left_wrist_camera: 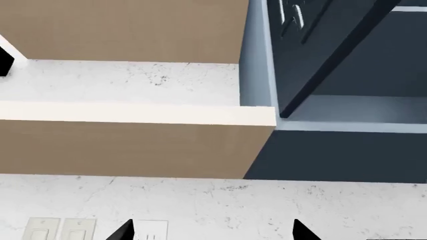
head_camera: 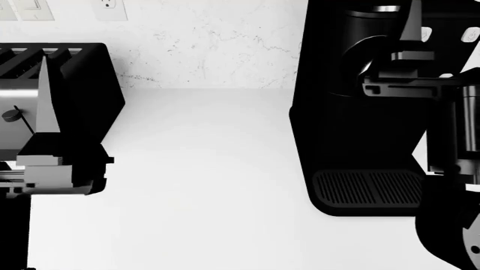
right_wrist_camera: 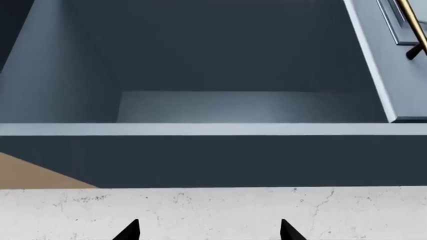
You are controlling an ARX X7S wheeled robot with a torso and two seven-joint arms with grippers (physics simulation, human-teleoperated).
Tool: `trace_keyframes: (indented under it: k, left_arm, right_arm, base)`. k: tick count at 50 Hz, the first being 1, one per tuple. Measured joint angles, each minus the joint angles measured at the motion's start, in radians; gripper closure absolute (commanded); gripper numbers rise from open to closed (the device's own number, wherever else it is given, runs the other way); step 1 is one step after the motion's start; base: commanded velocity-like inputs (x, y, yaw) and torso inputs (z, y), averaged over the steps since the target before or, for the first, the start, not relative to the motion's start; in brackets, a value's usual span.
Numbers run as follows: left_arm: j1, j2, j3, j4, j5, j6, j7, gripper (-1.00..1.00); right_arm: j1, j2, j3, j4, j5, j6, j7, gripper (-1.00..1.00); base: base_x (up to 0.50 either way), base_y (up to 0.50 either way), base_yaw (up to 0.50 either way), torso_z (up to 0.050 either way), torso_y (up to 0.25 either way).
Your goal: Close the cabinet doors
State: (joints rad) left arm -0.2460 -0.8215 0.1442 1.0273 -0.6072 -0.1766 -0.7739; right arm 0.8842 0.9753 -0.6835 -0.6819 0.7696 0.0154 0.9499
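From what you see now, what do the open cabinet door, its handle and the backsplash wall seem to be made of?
Cabinet door: looks like painted wood, matte blue-grey, flat colour with no grain. Handle: probably brass-finished metal, a thin golden bar with a shine. Backsplash wall: looks like marble or similar stone, white with fine grey veins and specks.

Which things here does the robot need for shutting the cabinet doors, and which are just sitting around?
For the job:
- open cabinet
- its door with the gold handle
- the other dark door
- left gripper
- right gripper

Just sitting around:
- toaster
- coffee machine
- wall outlet
- counter
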Motion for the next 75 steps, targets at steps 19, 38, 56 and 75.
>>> trace_keyframes:
  k: [19,38,56,75]
  left_arm:
    - [-0.191,-0.44,0.41,0.016,0.054,0.345,-0.4,-1.0]
    - [-0.264,-0.633,0.626,0.003,0.025,0.702,-0.427,-1.0]
    - [-0.217,-0.697,0.724,0.006,-0.032,0.996,-0.249,-1.0]
    - [-0.285,-0.741,0.664,0.017,-0.183,1.01,-0.171,-1.0]
  right_arm:
    - [-0.004,-0.005,0.0,0.004,-0.005,0.001,-0.007,-1.0]
    - [-0.009,-0.007,0.004,0.012,-0.001,-0.001,-0.013,-1.0]
    - [-0.012,-0.014,0.002,0.02,-0.004,0.002,-0.02,-1.0]
    - [-0.028,-0.03,0.001,0.06,-0.005,-0.027,-0.054,-1.0]
  base:
    - [0.0,0.0,0.0,0.0,0.0]
    - [0.0,0.0,0.0,0.0,0.0]
    - [0.0,0.0,0.0,0.0,0.0]
    - [0.0,0.0,0.0,0.0,0.0]
